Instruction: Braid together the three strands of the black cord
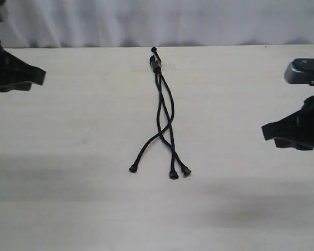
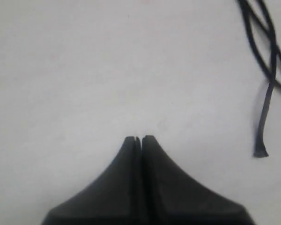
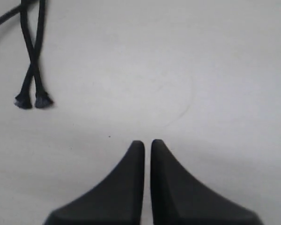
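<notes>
Exterior cam: raised, front-on, looks down along the table (image 1: pixel 68 130) toward a white curtain (image 1: pixel 209 21) at the far edge. Mid distance, cord (image 1: pixel 165 112) centred, both arms cut off at the sides. Left wrist cam: close, aimed down past the left gripper (image 2: pixel 139 138) at the table, 1 strand end (image 2: pixel 261 152) in shot. Right wrist cam: same setup over the right gripper (image 3: pixel 147 143), 2 strand ends (image 3: pixel 33 101) in shot. All 3 views share the cord's loose ends.
</notes>
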You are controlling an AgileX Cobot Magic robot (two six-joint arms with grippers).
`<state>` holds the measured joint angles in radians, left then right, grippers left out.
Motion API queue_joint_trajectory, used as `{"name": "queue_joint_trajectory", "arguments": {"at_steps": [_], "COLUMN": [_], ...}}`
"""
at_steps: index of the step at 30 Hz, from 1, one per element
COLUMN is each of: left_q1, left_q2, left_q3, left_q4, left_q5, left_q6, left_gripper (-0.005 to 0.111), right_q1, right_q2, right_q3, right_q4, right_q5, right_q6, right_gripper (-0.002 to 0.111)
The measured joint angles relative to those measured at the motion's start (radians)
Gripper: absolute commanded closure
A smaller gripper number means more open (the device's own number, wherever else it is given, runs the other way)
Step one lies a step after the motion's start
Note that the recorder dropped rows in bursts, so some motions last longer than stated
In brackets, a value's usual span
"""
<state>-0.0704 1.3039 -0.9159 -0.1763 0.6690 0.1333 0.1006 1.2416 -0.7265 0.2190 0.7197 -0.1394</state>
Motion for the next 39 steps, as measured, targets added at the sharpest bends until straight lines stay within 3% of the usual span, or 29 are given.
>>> {"name": "queue_joint_trajectory", "arguments": {"at_steps": [8, 14, 22, 31, 39], "left_q1": [0.000, 0.000, 0.000, 0.000, 0.000], "left_q2": [-0.520, -0.782, -0.952, -1.007, -1.191], "left_q3": [0.298, 0.416, 0.421, 0.441, 0.632], "left_q4": [0.008, 0.008, 0.008, 0.009, 0.020], "left_q5": [-0.212, -0.306, -0.304, -0.339, -0.480], "left_q6": [0.000, 0.000, 0.000, 0.000, 0.000], "left_gripper": [0.107, 0.107, 0.107, 0.107, 0.107], "right_q1": [-0.002, -0.002, -0.002, -0.002, -0.002], "right_q2": [-0.413, -0.648, -0.852, -0.978, -1.159], "right_q3": [0.183, 0.308, 0.332, 0.353, 0.549], "right_q4": [-0.015, 0.006, 0.011, 0.013, -0.091], "right_q5": [-0.177, -0.273, -0.273, -0.289, -0.341], "right_q6": [0.075, 0.079, 0.079, 0.079, 0.079], "right_gripper": [0.104, 0.104, 0.104, 0.104, 0.104]}}
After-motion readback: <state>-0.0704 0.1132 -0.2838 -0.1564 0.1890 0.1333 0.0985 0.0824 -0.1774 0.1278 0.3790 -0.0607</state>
